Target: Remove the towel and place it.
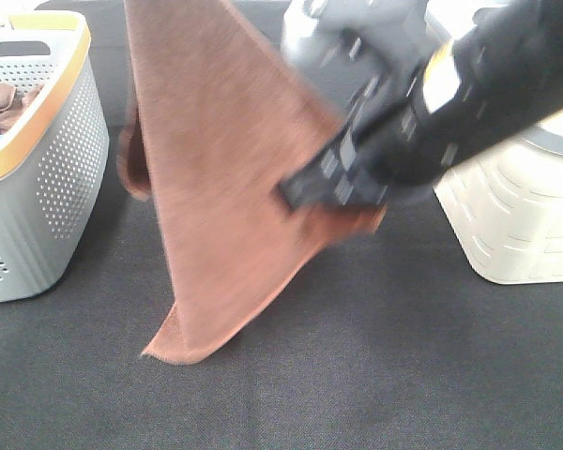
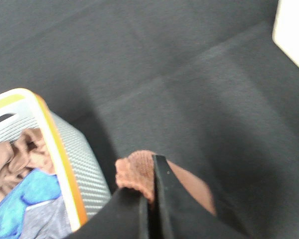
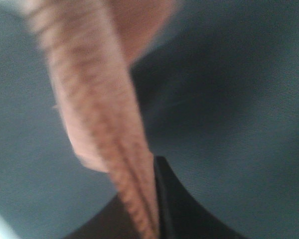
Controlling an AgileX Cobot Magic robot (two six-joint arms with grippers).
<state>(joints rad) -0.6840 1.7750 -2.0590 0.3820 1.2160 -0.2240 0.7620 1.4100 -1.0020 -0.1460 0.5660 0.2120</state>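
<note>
Both the left end effector point(image 2: 150, 181) and the right end effector point(image 1: 330, 184) are gripping the hanging towel point(image 1: 220, 187), jaws closed, its lowest corner hanging clear above the dark surface point(image 1: 403, 366).

— What sits at nine o'clock on the black table cover point(image 1: 403, 375)?
— A grey perforated basket point(image 1: 66, 159) with a yellow rim, cut off by the frame edge. It holds a bunched brown cloth point(image 1: 5, 105), a blue cloth point(image 2: 27, 196) and a grey cloth point(image 2: 45, 219).
— And at three o'clock?
— A cream ridged container point(image 1: 516, 216), well apart from the basket.
</note>
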